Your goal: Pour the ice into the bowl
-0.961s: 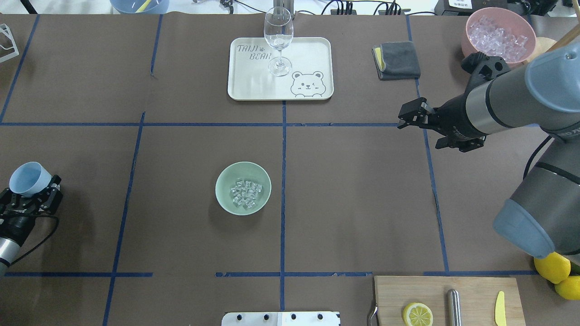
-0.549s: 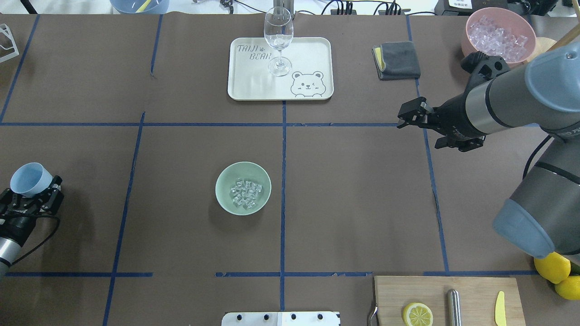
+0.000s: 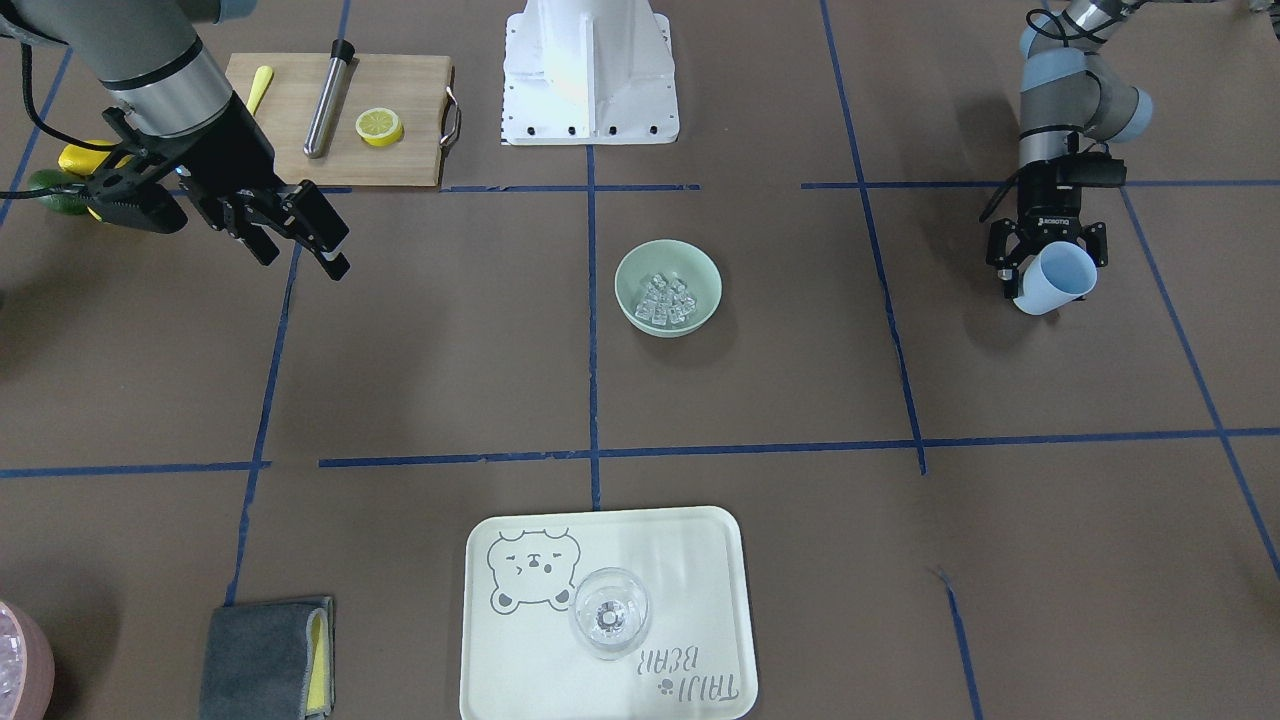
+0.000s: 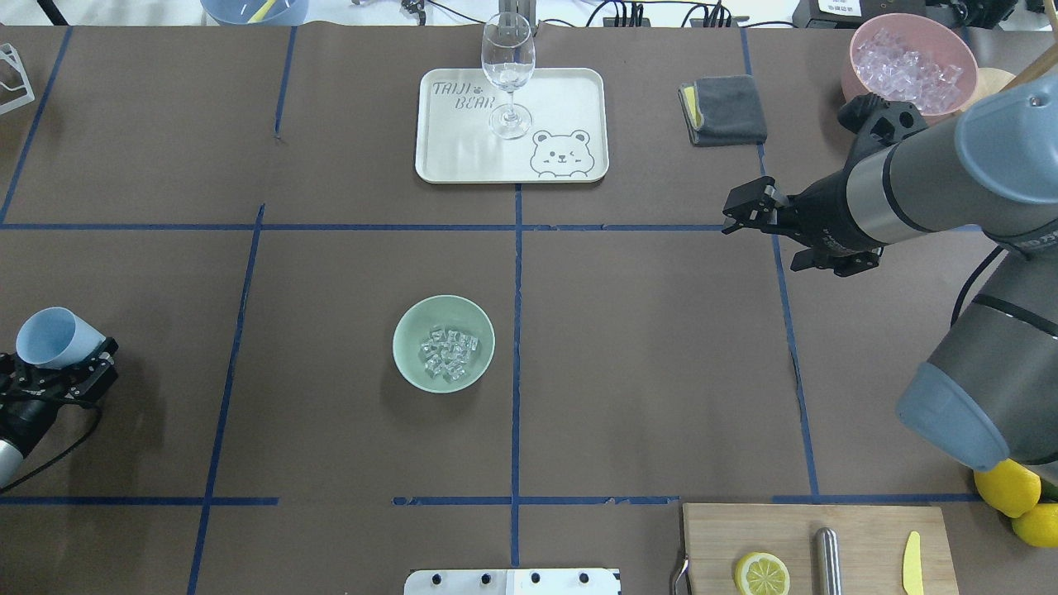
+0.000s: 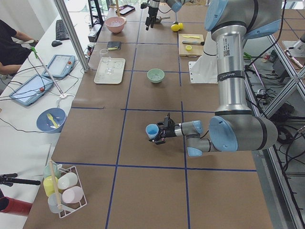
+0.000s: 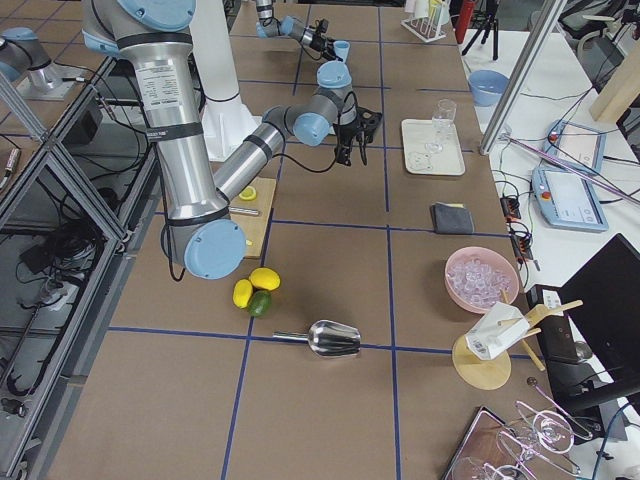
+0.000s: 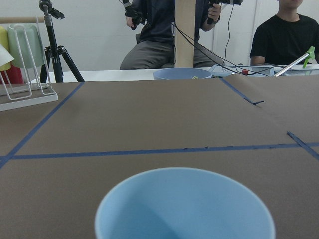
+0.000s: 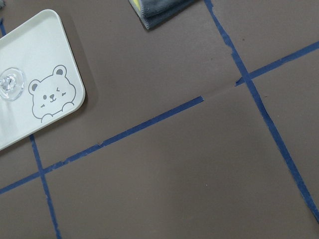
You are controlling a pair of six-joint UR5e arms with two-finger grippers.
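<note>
Off at the table's edge, the left gripper [image 4: 51, 364] releases the blue cup [image 4: 51, 337], seemingly emptied; ice [image 4: 447, 354] fills the bowl [image 4: 444, 307]; the right gripper [image 4: 742, 213] hangs unclenched.

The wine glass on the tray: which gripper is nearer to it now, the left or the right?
The right. The right gripper hangs to the side of the wine glass, just past the tray. The left gripper, releasing the blue cup, is at the table's far left edge.

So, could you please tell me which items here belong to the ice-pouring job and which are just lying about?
Job:
ice
bowl
blue cup by the left hand

Lying about:
tray
wine glass
grey cloth
pink tub
cutting board
lemons
</note>
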